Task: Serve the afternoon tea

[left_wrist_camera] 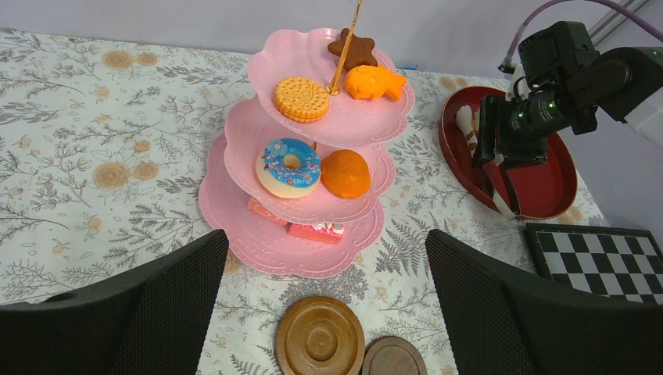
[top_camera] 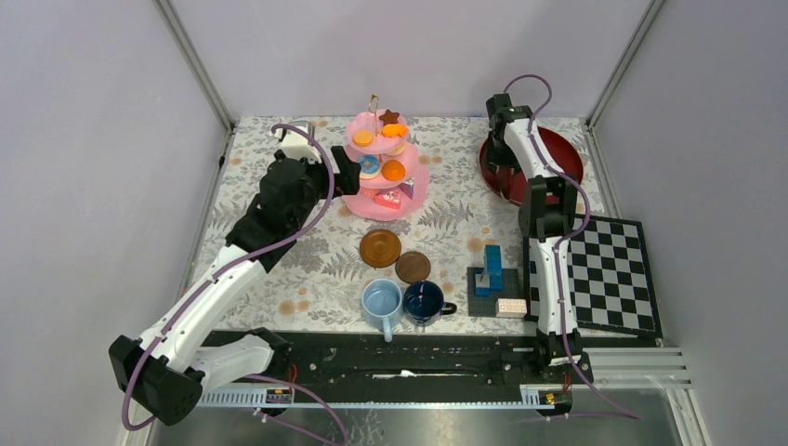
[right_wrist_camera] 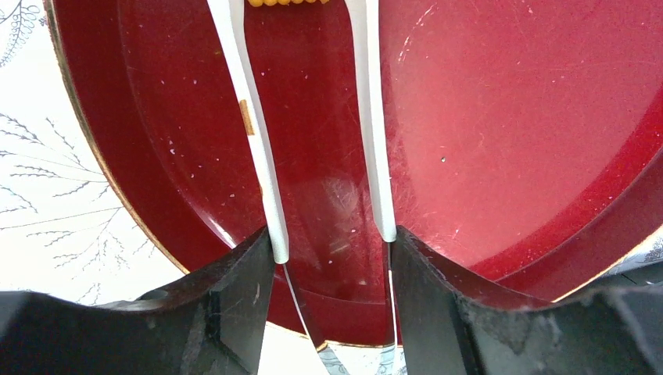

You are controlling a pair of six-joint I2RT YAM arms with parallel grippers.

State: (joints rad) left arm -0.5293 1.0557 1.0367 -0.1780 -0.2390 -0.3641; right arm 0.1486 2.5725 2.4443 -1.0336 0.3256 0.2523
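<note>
The pink three-tier stand stands at the back centre with toy pastries on its tiers: a blue donut, an orange bun, a biscuit, a star and a fish. My left gripper is open and empty just left of the stand, which shows in the left wrist view. Two brown saucers lie in front of it. The light-blue mug and dark-blue mug stand nearer. My right gripper is shut on white tongs over a red tray.
The red tray sits at the back right. A blue block stack on a dark plate and a chequered board lie at the right. A small pale block lies by the stack. Enclosure walls surround the table.
</note>
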